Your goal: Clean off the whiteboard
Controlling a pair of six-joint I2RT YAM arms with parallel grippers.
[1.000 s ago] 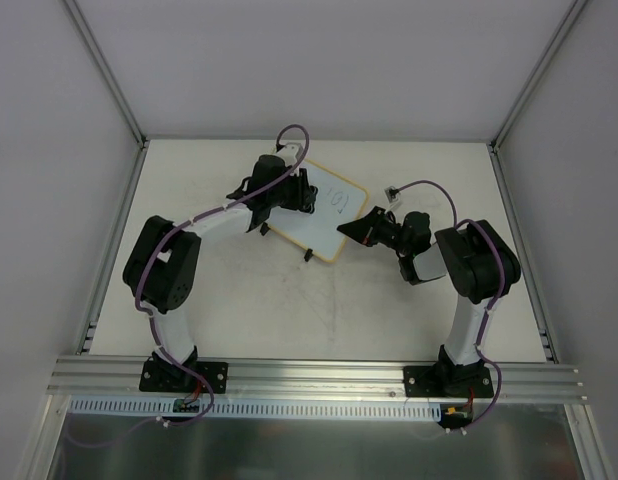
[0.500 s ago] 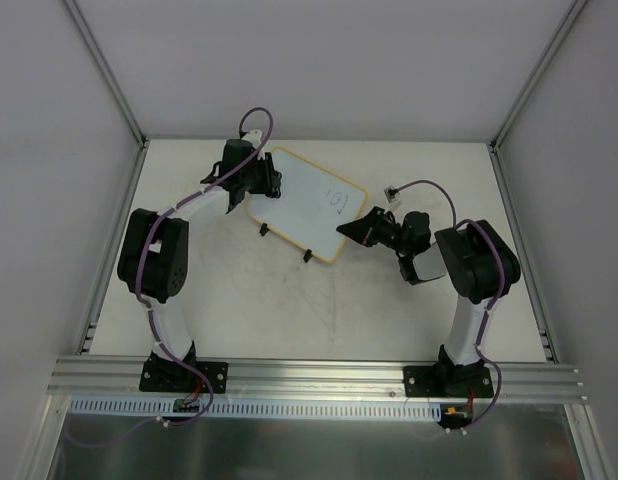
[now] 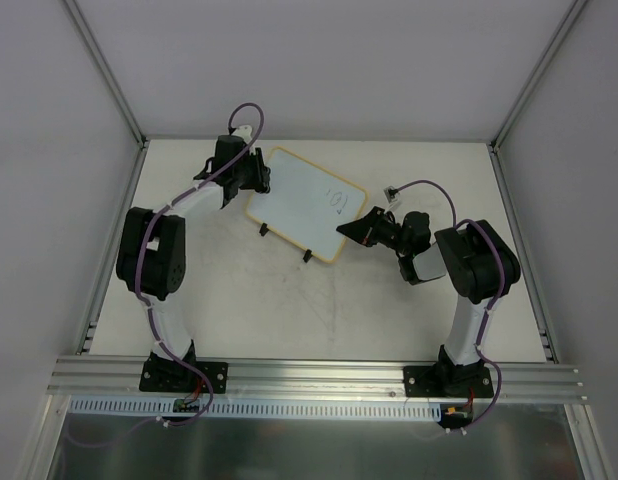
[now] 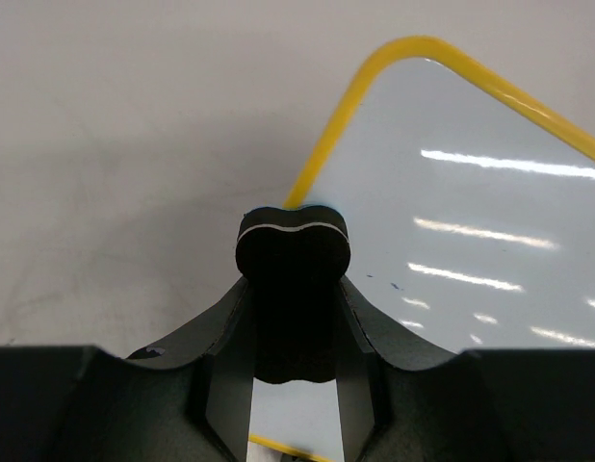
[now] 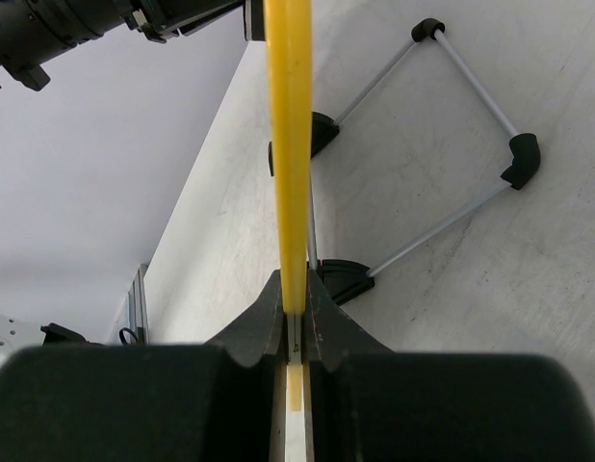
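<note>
The whiteboard (image 3: 299, 205) stands tilted on the table at mid-back, white with a yellow rim and two black clip feet (image 3: 307, 256). A few blue marks (image 3: 335, 199) sit near its right end. My left gripper (image 3: 259, 176) is shut on a black eraser block (image 4: 293, 260) at the middle of the board's left edge, over the rim. The left wrist view shows the board face (image 4: 471, 221) nearly bare, with tiny blue specks. My right gripper (image 3: 351, 229) is shut on the board's right edge; the right wrist view shows the yellow rim (image 5: 290, 144) clamped edge-on between the fingers (image 5: 262, 322).
The board's wire stand with black corner pieces (image 5: 452, 125) rests on the table behind it. A small white camera with a purple cable is mounted on my right arm. Metal frame posts and grey walls enclose the table; a rail (image 3: 319, 375) runs along the near edge.
My left gripper with the eraser has moved left across the board, from over its middle to the middle of its left edge. The right gripper and the board have stayed put.
</note>
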